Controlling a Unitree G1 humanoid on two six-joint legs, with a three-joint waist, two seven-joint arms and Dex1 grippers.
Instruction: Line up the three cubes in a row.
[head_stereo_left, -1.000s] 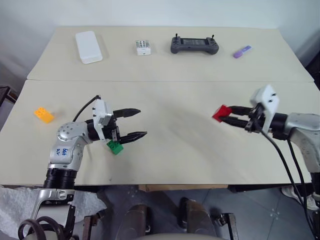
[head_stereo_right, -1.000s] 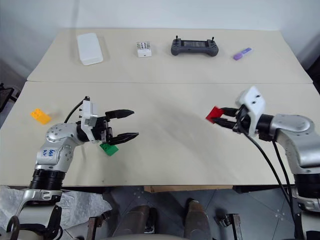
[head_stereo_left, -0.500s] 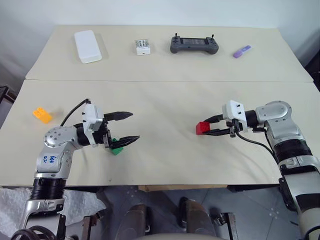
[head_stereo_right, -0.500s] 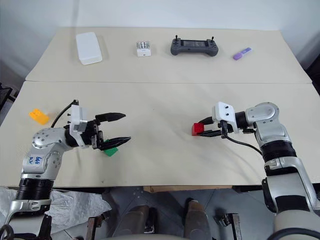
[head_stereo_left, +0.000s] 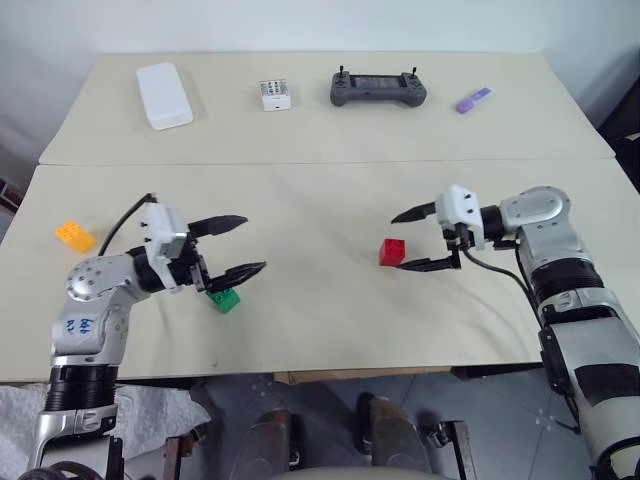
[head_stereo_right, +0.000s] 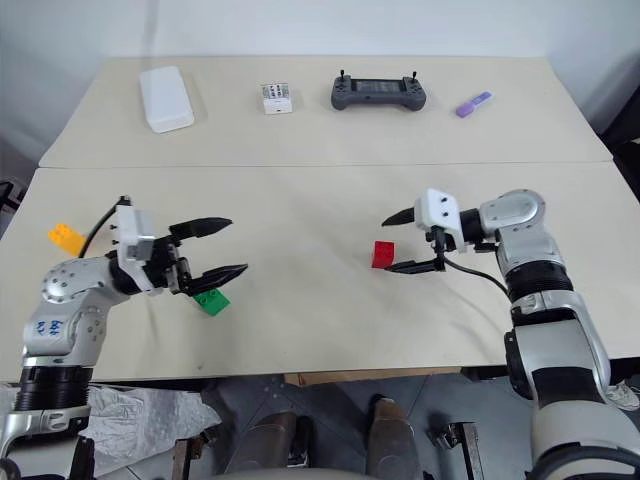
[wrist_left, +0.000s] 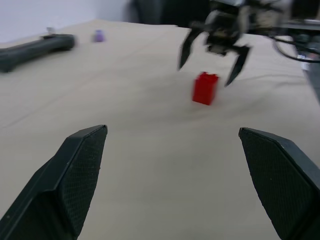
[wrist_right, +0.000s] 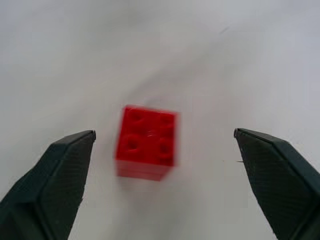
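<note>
The red cube (head_stereo_left: 392, 251) stands on the table right of centre, studs up. My right gripper (head_stereo_left: 397, 242) is open, one finger on each side of the cube and neither touching it; the right wrist view shows the red cube (wrist_right: 146, 142) free between the fingers. The green cube (head_stereo_left: 223, 299) lies on the table near the front left, just under the lower finger of my left gripper (head_stereo_left: 254, 243), which is open and holds nothing. The yellow-orange cube (head_stereo_left: 75, 236) lies alone at the far left edge. In the left wrist view, the red cube (wrist_left: 205, 88) shows far ahead.
Along the far table lie a white box (head_stereo_left: 163, 94), a small white box with dark dots (head_stereo_left: 274, 95), a black controller (head_stereo_left: 379, 88) and a small purple item (head_stereo_left: 472, 100). A seam (head_stereo_left: 320, 163) separates the two tables.
My right gripper has opened and let go of the red cube, which now rests on the table. My left gripper has drawn back to the left, still open.
</note>
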